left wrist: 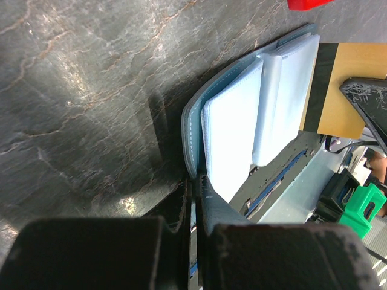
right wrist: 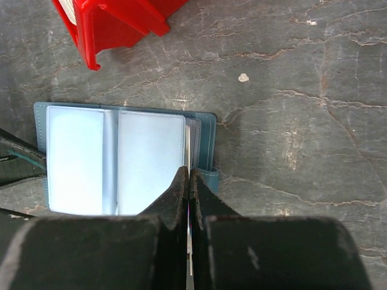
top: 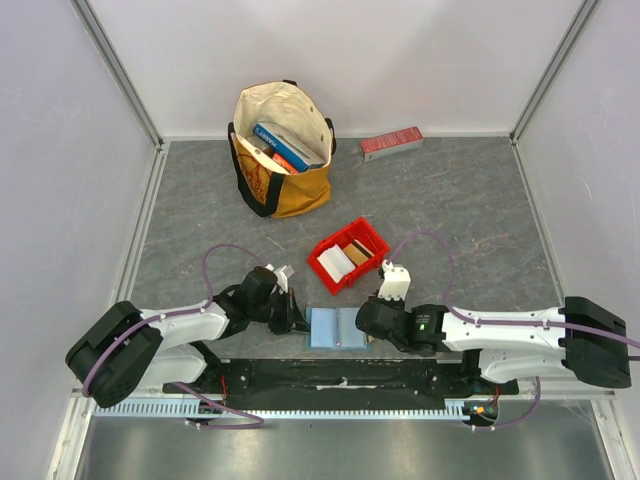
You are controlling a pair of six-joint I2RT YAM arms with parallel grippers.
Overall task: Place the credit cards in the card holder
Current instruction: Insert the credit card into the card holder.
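Note:
The teal-blue card holder [top: 335,328] lies open near the table's front edge, its light-blue slotted pages [left wrist: 233,130] facing up. My left gripper [left wrist: 196,181] is shut on the left cover's edge. At the holder's right edge [right wrist: 145,163], my right gripper [right wrist: 190,172] is shut on a tan credit card [left wrist: 341,84] with a black stripe. That card shows only as a thin edge [right wrist: 189,254] between the fingers in my right wrist view, against the right page. Two more credit cards, one white [top: 335,263] and one tan [top: 358,250], lie in the red bin [top: 372,240].
The red bin [right wrist: 115,24] stands just beyond the holder. A tan tote bag [top: 283,150] with books stands at the back, and a long red box [top: 391,143] lies against the back wall. A black rail [top: 340,375] runs along the table's near edge.

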